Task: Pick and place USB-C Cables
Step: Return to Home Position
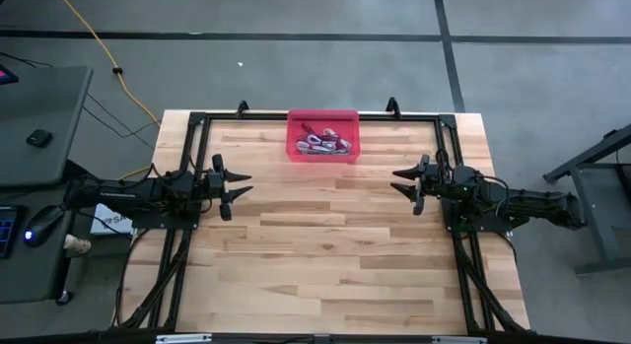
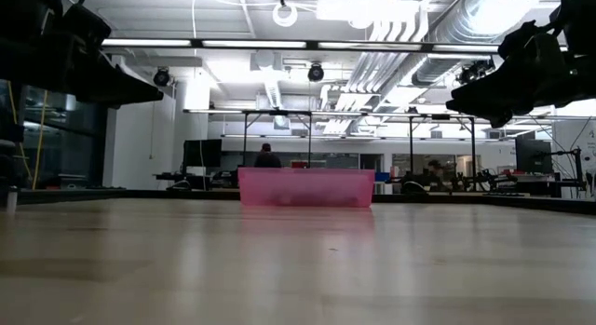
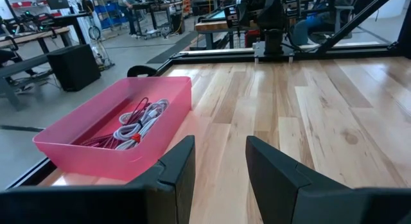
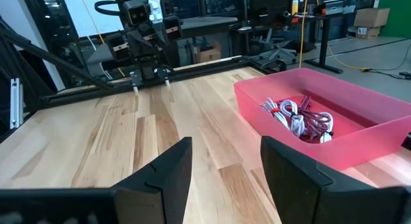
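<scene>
The USB-C cables (image 1: 324, 142) lie as a heap of silver-grey and dark red coils inside a pink bin (image 1: 296, 152) at the table's far edge, middle. The left wrist view shows the cables (image 3: 138, 124) in the bin (image 3: 77, 147); the right wrist view shows them too (image 4: 298, 118). My left gripper (image 1: 244, 182) hovers open over the table's left side, pointing right. My right gripper (image 1: 398, 179) hovers open over the right side, pointing left. Both hang above the wood, apart from the bin.
A black frame (image 1: 197, 122) borders the wooden table top (image 1: 325, 255). Bare wood lies between the two grippers and toward the near edge. A yellow cord (image 1: 99, 48) runs over the floor beyond the far left corner. A desk (image 1: 39, 107) stands left of the table.
</scene>
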